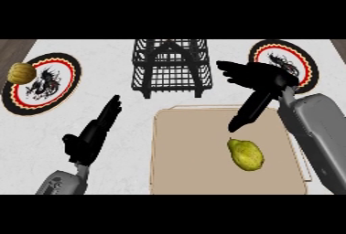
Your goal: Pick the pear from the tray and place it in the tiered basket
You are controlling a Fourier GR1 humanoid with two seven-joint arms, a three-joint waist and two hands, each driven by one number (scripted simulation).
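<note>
A yellow-green pear lies on the tan tray, toward its right side. My right hand hovers above the tray's far right part, open, fingers spread toward the left and the thumb pointing down at the pear, just short of it. The black wire tiered basket stands behind the tray at the centre back. My left hand is open with straight fingers, left of the tray, holding nothing.
A round plate with a red-and-black rim sits at the far left, with a yellowish round fruit on its left edge. A matching plate lies at the back right, partly behind my right hand.
</note>
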